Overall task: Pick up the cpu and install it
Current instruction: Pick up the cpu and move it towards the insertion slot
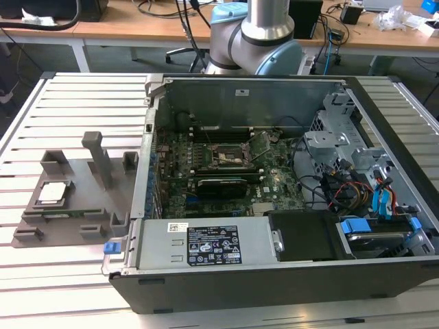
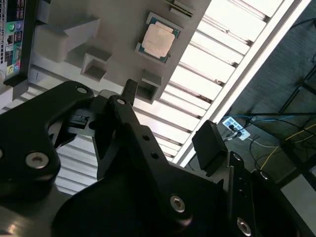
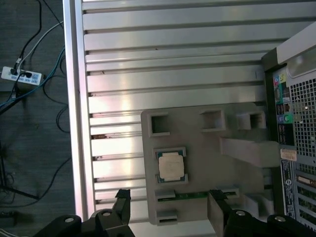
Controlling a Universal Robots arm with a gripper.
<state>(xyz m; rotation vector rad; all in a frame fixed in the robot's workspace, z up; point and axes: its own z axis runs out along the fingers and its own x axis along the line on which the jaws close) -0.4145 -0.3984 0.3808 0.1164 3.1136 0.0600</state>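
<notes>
The cpu (image 1: 54,192) lies flat, pale metal top upward, in a square recess of a grey holder (image 1: 103,205). The holder rests on the slatted metal table (image 1: 75,103), at the exterior view's left and just beside the open computer case (image 1: 274,281).

In the first wrist view the cpu (image 3: 171,165) sits level in its recess, with the darker rim showing on all sides. The gripper (image 3: 168,195) hangs above the holder (image 3: 212,153) with its two fingers (image 3: 122,200) spread wide apart and nothing between them. The cpu lies beyond the fingertips, roughly on the line midway between them. It is well clear of both, and neither finger touches it.

The second wrist view agrees: the cpu (image 2: 158,39) is in the holder (image 2: 118,24), the gripper (image 2: 170,118) is set back from it, and the black fingers (image 2: 210,145) are separated and empty.

Inside the case the motherboard (image 1: 226,171) lies exposed. Its square black socket frame (image 1: 223,154) is near the middle, and a small green board (image 1: 259,142) stands tilted just beside the frame on the exterior view's right. No chip is visible in the socket. The arm's (image 1: 257,31) pale blue and silver joints rise behind the case. A wooden bench (image 1: 137,27) with cables runs along the back of the room.
</notes>
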